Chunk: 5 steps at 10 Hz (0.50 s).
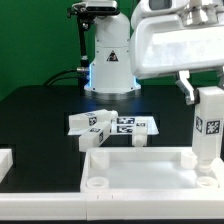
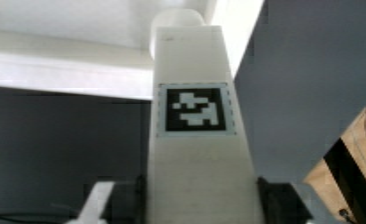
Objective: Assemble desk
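The square leg (image 1: 210, 125) you are working with stands upright at the exterior view's right. Its lower end is over the near corner of the big rimmed panel (image 1: 140, 172), right at the corner socket (image 1: 205, 181) there. You cannot tell from this view whether the end touches the socket or hangs just above it, because the two white surfaces run together. The gripper (image 2: 194, 198) is clamped on this leg. In the wrist view a finger (image 2: 105, 200) presses against each flank, though only slivers of the fingers show and they are blurred. The leg runs up the middle of that view, with its black-and-white tag (image 2: 198, 108) facing the camera, and the leg's far end shows at the top. In the exterior view the arm's bulky white link (image 1: 170, 40) hides most of the hand.

The panel lies flat at the front of the black table (image 1: 40, 115). Its front edge is in view near the bottom of the frame, and a second socket (image 1: 97, 183) shows at the corner toward the exterior view's left. Behind the panel, near the middle of the table, the other legs (image 1: 105, 123) lie in a loose cluster with their tags up. They overlap, but you can tell them from the flat sheet beneath them. Beyond them stands the robot base (image 1: 110, 55). A white block (image 1: 5, 160) is cut off at the exterior view's left edge and too little of it shows to identify.
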### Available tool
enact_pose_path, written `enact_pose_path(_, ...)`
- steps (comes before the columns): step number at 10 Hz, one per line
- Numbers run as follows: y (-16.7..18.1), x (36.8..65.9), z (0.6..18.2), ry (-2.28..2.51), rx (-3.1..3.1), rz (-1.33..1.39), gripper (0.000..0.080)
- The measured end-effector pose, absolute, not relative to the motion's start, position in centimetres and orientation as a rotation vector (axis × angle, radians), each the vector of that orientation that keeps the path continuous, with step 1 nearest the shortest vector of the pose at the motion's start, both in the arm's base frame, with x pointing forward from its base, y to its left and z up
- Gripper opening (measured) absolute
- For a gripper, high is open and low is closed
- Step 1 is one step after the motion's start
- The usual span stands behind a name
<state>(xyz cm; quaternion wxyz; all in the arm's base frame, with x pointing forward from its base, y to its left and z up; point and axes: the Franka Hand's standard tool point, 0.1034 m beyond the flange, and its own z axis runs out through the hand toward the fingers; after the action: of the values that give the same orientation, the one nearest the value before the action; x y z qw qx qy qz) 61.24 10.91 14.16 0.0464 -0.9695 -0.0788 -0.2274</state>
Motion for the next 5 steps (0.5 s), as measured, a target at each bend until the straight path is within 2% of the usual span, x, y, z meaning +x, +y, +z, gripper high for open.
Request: enact_pose_path(5,11.03,61.61,13.65,-0.249,-2.956,-0.7,0.0285)
